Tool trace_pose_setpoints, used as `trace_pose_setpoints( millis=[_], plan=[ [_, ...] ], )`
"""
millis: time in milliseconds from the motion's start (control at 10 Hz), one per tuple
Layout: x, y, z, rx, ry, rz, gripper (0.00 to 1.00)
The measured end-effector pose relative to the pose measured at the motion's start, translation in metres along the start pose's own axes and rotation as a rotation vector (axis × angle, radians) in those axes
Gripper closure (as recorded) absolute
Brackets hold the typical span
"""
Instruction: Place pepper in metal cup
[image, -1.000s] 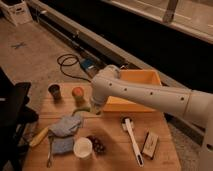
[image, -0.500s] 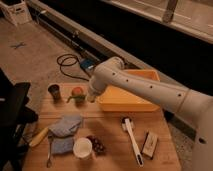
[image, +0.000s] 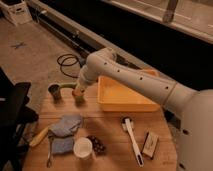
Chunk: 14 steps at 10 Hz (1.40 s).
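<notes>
1. In the camera view, the white arm (image: 145, 82) reaches from the right side across the yellow tray (image: 127, 97) to the far left part of the wooden counter (image: 107, 125).
2. The gripper (image: 76, 90) hangs just above the cup with the orange inside (image: 79, 98), near the counter's far edge.
3. It holds the pepper (image: 66, 85) by the pepper's right end. The green pepper lies roughly level in the air, pointing left.
4. The pepper's free tip reaches over the rim of the metal cup (image: 54, 92), which stands upright by the far left corner, just beside the orange-lined cup.
5. Toward the near left corner lie two blue cloths (image: 65, 126) and a yellow elongated object (image: 39, 136).
6. A white cup (image: 82, 148) touches a dark grape bunch (image: 97, 145) by the near edge.
7. A white brush (image: 132, 141) and a small flat block (image: 149, 144) lie toward the near right corner.
</notes>
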<state>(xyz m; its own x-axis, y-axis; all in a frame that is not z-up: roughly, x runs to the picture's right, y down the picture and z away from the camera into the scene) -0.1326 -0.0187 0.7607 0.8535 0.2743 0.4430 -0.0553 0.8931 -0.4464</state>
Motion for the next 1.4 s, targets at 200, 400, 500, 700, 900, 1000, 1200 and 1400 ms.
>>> trace_pose_setpoints(
  millis=[200, 400, 500, 700, 900, 1000, 1200, 1400],
  plan=[
    [-0.002, 0.001, 0.001, -0.002, -0.001, -0.002, 1.00],
    [0.000, 0.000, 0.000, 0.000, 0.002, -0.001, 1.00],
    [-0.002, -0.004, 0.001, 0.007, 0.004, -0.011, 1.00],
    [-0.012, -0.024, 0.020, -0.005, -0.018, -0.035, 1.00],
    [-0.036, -0.039, 0.049, -0.029, -0.063, -0.063, 1.00],
    [-0.048, -0.043, 0.062, -0.043, -0.085, -0.074, 1.00],
    [-0.074, -0.053, 0.091, -0.084, -0.182, -0.091, 1.00],
    [-0.084, -0.066, 0.103, -0.107, -0.357, -0.088, 1.00]
  ],
)
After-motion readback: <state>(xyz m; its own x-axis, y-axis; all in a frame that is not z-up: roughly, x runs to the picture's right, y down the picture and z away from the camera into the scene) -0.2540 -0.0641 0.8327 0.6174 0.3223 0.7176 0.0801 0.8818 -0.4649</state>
